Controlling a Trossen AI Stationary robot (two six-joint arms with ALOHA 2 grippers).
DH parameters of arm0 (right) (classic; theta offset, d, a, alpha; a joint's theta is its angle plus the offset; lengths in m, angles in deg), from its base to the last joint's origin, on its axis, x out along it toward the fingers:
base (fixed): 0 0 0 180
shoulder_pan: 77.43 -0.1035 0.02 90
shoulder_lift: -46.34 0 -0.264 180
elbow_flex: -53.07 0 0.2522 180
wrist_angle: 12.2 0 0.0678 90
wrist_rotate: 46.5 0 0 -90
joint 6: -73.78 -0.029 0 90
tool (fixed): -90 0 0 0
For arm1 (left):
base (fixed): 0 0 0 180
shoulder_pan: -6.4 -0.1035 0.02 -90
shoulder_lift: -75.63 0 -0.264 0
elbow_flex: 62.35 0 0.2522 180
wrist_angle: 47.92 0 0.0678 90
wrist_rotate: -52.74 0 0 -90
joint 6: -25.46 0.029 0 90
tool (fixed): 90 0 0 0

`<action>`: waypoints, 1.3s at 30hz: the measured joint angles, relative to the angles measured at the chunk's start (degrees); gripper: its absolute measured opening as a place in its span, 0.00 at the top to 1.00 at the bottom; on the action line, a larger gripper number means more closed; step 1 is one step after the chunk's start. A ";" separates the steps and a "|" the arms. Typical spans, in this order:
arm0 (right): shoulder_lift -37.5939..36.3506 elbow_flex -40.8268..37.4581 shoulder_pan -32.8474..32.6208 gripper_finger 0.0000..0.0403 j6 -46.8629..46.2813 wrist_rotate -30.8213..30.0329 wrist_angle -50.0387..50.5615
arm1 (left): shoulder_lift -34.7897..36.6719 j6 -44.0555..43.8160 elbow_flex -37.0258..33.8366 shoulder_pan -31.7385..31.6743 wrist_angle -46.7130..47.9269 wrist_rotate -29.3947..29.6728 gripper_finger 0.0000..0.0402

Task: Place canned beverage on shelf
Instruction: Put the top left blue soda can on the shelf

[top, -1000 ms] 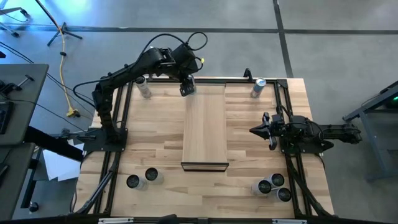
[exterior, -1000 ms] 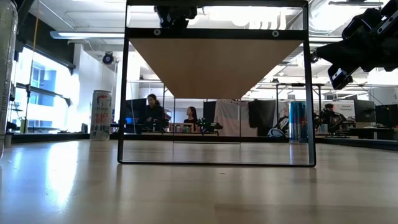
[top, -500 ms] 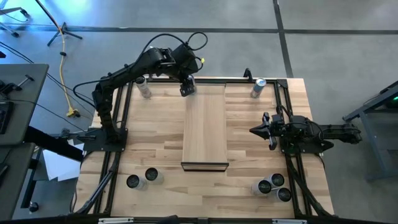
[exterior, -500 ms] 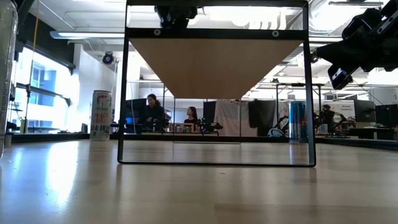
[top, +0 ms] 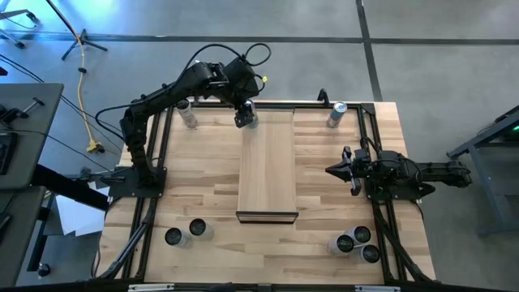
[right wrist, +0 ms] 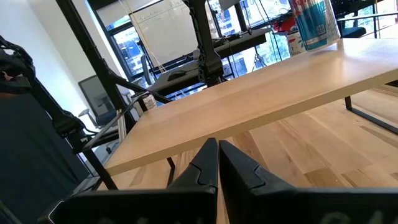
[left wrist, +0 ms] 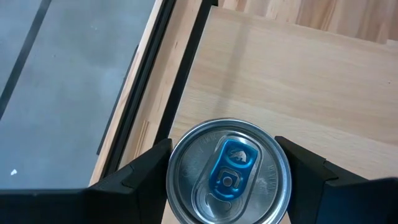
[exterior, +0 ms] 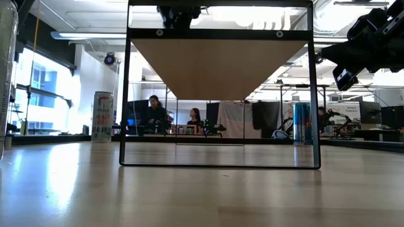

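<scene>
A silver can with a blue tab (left wrist: 229, 171) stands at the far left corner of the light wood shelf (top: 268, 170), with my left gripper (top: 246, 116) shut on it from above. In the right wrist view the can (right wrist: 314, 22) seems to stand with its base on the shelf top (right wrist: 261, 93). At the table's right side my right gripper (top: 339, 170) rests shut, level, pointing toward the shelf and touching nothing. My left gripper pinches the can between its two fingers (left wrist: 146, 168), one on each side of the wall just under the top rim (left wrist: 172, 171). The fingers come steeply from above, slanting from the table's left. The can is upright; its base seems to be on the shelf's far left corner.
Other cans stand on the table: one at the far left (top: 188, 113), one at the far right (top: 336, 113), two near the front left (top: 197, 229) and three near the front right (top: 361, 234). A black frame (exterior: 218, 165) carries the shelf above the tabletop.
</scene>
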 joint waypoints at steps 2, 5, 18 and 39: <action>-0.02 -0.02 0.00 1.00 -0.02 -0.01 -0.02 | 0.00 0.00 0.00 0.00 0.28 -0.01 0.45; -0.02 -0.02 0.00 1.00 0.00 -0.02 -0.02 | 0.00 0.00 0.00 0.00 0.62 -0.23 0.45; -0.02 -0.01 0.00 1.00 0.00 -0.01 -0.02 | 0.00 -0.04 -0.02 0.00 0.71 -1.71 0.41; 0.00 -0.02 0.00 1.00 0.00 0.00 -0.02 | 0.55 -0.06 -0.04 0.35 0.09 -1.08 0.29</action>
